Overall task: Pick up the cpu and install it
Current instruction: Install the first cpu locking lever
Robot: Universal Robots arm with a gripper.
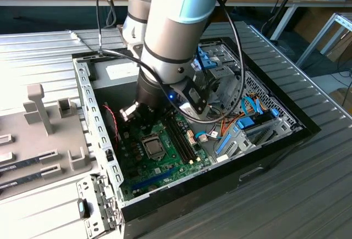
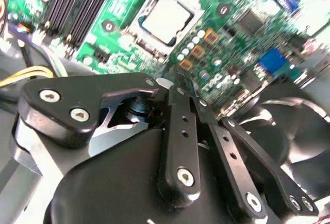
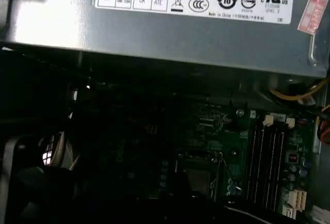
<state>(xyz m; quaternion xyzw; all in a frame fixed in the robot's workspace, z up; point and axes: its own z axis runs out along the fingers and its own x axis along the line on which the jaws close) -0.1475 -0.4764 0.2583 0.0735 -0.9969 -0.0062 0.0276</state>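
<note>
The cpu [image 1: 154, 148] is a small silver-grey square lying flat in the socket on the green motherboard [image 1: 137, 165], inside the open computer case. In the second wrist view the cpu [image 2: 166, 18] sits in its socket frame, past the black linkages of my gripper [image 2: 185, 87]. In the exterior view my gripper [image 1: 135, 112] hangs over the board's far part, a little above and behind the socket, apart from the cpu. Nothing shows in its grasp. In the first wrist view the socket [image 3: 198, 175] lies dim, below the power supply.
A grey power supply box [image 3: 196, 23] stands at the case's far end. Black memory slots [image 1: 184, 140] run beside the socket. Blue and orange cables [image 1: 247, 112] and drive cages fill the exterior view's right. A black fan [image 2: 294, 131] is near the gripper. A grey fixture [image 1: 44, 118] lies outside.
</note>
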